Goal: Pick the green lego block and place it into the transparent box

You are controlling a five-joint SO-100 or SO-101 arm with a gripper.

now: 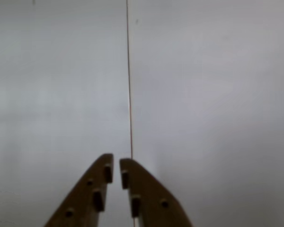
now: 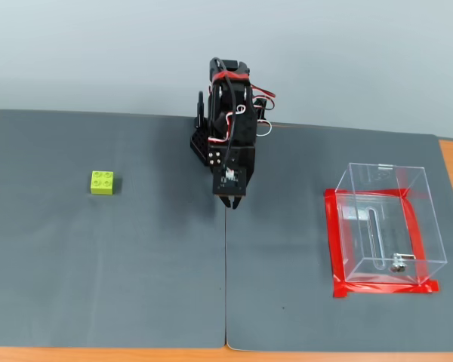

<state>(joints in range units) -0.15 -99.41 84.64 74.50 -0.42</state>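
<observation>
The small square plastic lego block (image 2: pixel 102 182) is lime green, its four studs the same shade. The clear plastic rectangular box (image 2: pixel 385 219) is colourless and see-through, with bright red tape (image 2: pixel 334 243) framing its foot. The flat mat-covered surface (image 2: pixel 98 271) is dark charcoal grey, edged by orange-brown wood at the front and sides. The arm (image 2: pixel 230 113) is black, with red and white wires. In the wrist view the end effector (image 1: pixel 116 166) looks brown against pale grey.
</observation>
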